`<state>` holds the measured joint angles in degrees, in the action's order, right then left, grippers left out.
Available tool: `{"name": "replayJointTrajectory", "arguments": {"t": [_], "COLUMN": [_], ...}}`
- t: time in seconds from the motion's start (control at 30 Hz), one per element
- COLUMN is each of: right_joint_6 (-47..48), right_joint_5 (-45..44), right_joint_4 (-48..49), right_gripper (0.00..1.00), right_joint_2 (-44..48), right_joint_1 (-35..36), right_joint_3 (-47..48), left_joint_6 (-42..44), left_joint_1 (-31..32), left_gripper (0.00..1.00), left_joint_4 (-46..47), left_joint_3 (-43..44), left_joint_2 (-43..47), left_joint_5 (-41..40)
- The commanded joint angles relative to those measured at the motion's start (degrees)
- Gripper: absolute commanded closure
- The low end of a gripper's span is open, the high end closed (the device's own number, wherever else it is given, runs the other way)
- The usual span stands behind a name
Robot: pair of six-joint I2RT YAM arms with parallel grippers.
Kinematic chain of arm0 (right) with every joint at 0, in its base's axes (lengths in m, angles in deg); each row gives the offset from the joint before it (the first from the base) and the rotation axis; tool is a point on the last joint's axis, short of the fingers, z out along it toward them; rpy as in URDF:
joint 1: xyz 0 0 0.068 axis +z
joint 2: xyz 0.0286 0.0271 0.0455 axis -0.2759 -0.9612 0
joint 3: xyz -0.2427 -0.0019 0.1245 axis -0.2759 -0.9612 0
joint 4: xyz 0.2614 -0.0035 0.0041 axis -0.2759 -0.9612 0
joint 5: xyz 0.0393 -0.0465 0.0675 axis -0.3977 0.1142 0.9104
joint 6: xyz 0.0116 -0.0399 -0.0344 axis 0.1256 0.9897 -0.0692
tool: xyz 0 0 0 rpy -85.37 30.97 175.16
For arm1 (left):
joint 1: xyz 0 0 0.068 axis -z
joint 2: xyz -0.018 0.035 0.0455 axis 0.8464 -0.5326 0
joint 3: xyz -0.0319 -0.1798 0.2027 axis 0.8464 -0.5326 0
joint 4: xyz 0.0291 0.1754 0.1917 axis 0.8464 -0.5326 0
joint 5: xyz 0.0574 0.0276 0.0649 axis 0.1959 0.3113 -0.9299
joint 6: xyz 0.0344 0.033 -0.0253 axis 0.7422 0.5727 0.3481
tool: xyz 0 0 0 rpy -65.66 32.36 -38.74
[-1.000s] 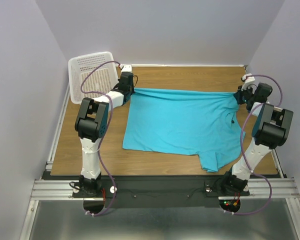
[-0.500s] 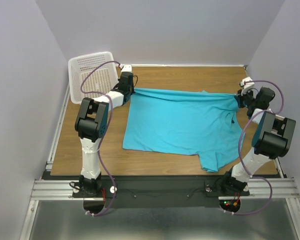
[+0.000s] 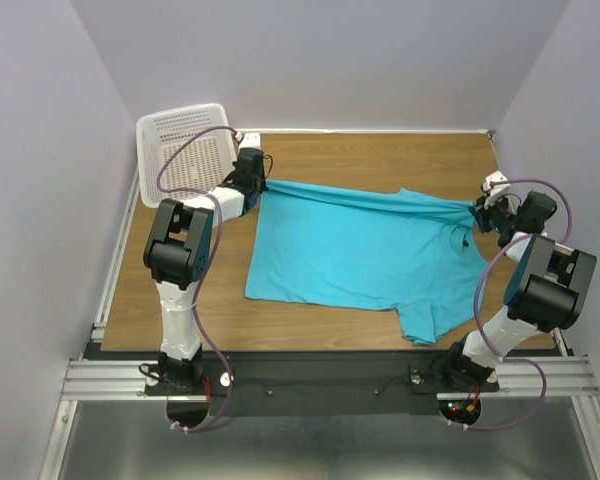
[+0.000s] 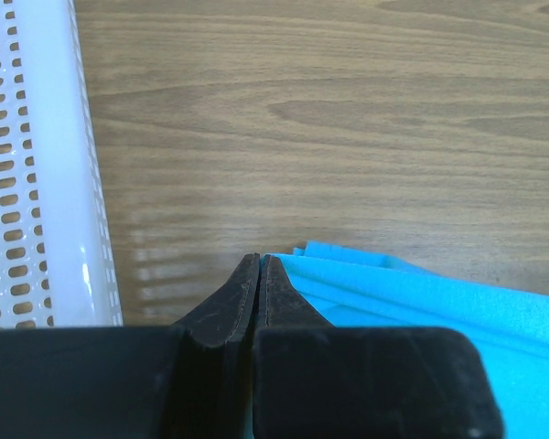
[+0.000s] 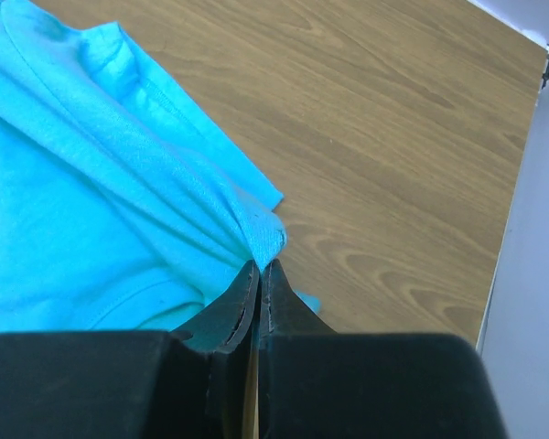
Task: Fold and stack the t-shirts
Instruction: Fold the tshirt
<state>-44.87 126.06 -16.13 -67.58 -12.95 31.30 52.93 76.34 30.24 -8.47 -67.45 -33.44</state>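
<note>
Jaws are pinched together on cloth on both sides: left gripper (image 4: 259,261) on the far-left corner of the turquoise t-shirt (image 3: 365,250), right gripper (image 5: 259,267) on a bunched bit of its far-right edge. The rest is spread on the wooden table (image 3: 380,150), a white perforated basket (image 3: 180,113) sat at the far-left corner, pale walls (image 3: 330,60) all round.

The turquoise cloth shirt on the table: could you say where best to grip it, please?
Probably the far corners of the turquoise shirt, from each outer side, where the left gripper and right gripper pinch: thin free edges; the middle lies flat.
</note>
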Motion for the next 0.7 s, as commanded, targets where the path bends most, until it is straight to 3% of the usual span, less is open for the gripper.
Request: {"name": "replayJointTrajectory", "arguments": {"t": [0.0,0.67], "right_joint_6": [2.83,1.60], "right_joint_5": [0.45,-1.40], "right_joint_4": [0.47,0.30], "right_gripper": [0.99,0.96], "right_joint_2": [2.20,3.18], "right_joint_1": [-0.82,-1.00], "right_joint_3": [-0.29,-2.05], "left_joint_6": [-0.39,-0.39], "left_joint_1": [-0.77,-0.59], "left_gripper": [1.00,1.00], "left_joint_4": [3.48,3.57], "left_joint_3": [-2.15,-4.70], "left_joint_2": [4.92,6.15], "left_joint_5": [-1.49,-0.70]}}
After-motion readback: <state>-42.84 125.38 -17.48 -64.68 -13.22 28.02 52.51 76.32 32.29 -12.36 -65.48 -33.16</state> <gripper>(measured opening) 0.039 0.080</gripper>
